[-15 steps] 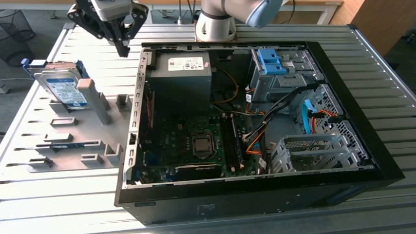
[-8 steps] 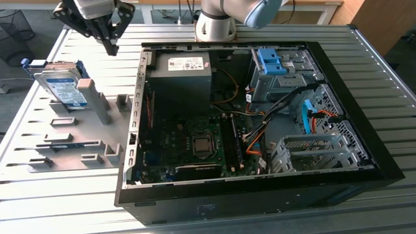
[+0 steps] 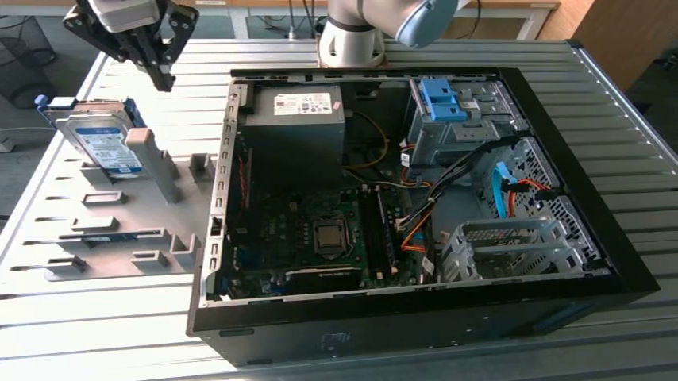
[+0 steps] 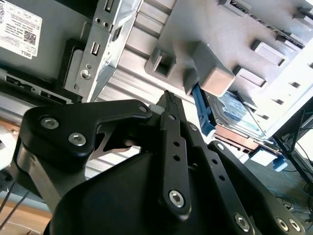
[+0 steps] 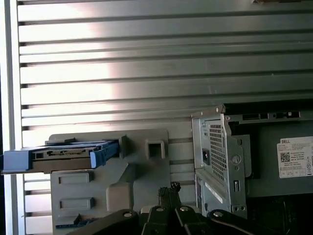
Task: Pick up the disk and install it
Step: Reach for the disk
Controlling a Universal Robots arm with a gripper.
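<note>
We see a slatted metal worktop [image 3: 117, 341] carrying an open computer case [image 3: 371, 332], which takes up its middle and the side at the exterior view's right. Inside, a grey power supply [image 3: 302, 111] lies at the far end. Beside the case, toward the worktop edge at the exterior view's left, lies a grey holder [image 3: 117, 238] with posts and slots. The disk [image 3: 101, 147] stands on edge at the holder's far end, leaning against a post, near the worktop's far corner; we see its blue rails in both wrist views [image 5: 63, 155] [image 4: 203, 115]. The fingers [image 3: 159, 67] hang above the holder's far end, on the case's side of the disk and apart from it, pressed together at the tips [image 4: 173, 147] with nothing between them.
</note>
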